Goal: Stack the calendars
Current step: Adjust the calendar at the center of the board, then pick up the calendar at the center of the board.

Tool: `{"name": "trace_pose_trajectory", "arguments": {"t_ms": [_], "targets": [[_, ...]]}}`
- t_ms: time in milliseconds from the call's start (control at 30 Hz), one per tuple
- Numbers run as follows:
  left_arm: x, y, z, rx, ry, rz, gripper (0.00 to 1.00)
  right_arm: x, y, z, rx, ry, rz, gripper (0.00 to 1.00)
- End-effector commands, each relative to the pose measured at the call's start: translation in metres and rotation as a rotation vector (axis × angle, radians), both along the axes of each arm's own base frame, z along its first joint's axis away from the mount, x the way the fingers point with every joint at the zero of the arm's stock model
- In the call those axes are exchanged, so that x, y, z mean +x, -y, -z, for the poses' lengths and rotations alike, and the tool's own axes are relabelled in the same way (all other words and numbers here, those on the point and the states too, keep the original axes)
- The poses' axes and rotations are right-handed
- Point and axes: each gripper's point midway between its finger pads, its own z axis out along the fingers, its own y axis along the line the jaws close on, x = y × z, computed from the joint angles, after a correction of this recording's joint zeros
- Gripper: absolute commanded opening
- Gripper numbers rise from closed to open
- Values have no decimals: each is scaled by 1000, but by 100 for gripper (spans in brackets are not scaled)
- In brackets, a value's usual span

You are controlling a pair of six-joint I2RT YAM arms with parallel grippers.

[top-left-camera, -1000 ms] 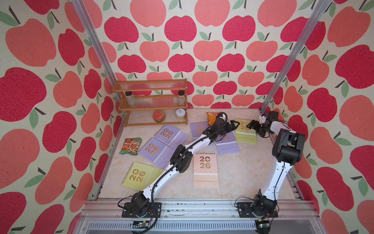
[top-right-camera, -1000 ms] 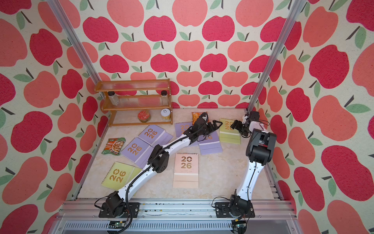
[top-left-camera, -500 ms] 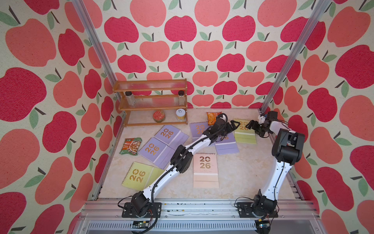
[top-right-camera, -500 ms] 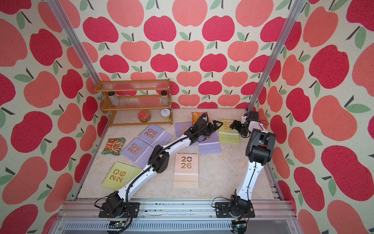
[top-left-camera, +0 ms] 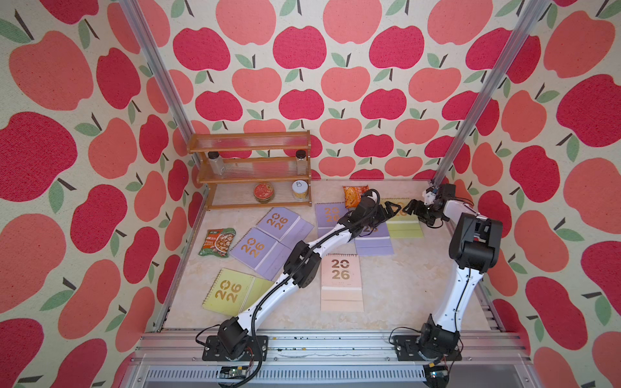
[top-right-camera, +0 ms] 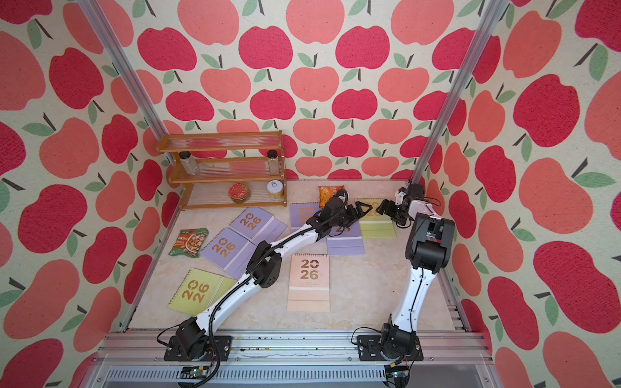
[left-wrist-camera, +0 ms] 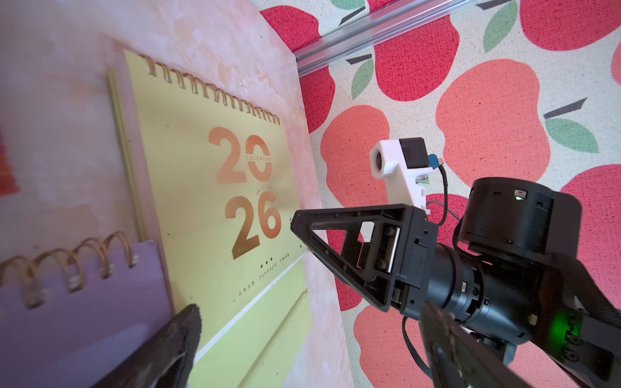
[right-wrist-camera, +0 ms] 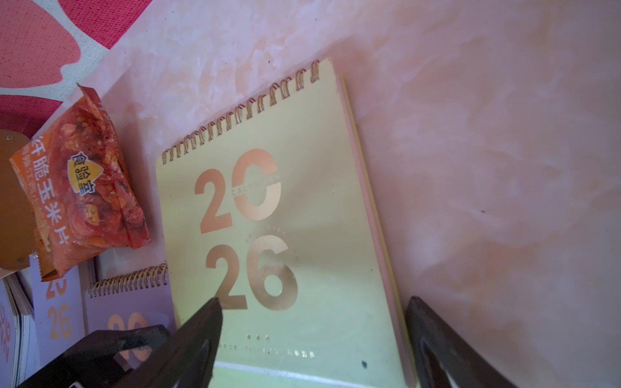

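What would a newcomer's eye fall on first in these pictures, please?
The apple-print walls strike first, all around the table. Next, gold-numbered calendars lie scattered flat on it, a peach calendar near the middle. Near the far right corner, the left gripper and right gripper, both open, face each other over a yellow-green calendar.

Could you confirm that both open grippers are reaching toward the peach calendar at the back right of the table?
Not quite: it is the yellow-green calendar, not the peach one, as the right wrist view shows. The left gripper and right gripper are open at it; the peach calendar lies nearer the front.
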Motion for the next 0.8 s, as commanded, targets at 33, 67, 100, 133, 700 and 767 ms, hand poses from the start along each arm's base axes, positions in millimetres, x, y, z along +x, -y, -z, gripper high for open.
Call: {"name": "trace_pose_trajectory", "arguments": {"t_ms": [33,67,100,133,700,767], "targets": [[-13,-11,42,162,-63,56,100,-31,8,13,8,-114,22,88],[-14,-12,35,176,-42,69,100,-32,12,10,7,-108,34,88],[-14,-14,26,194,-14,76,100,-32,15,7,4,-98,44,88],[-14,-17,13,222,27,86,100,-32,17,2,2,-78,53,88],[-14,-265,-206,786,342,-147,100,-66,-109,-118,-56,165,-239,88],[-23,-334,-219,801,257,-272,100,-82,-152,-124,-60,186,-356,88]]}}
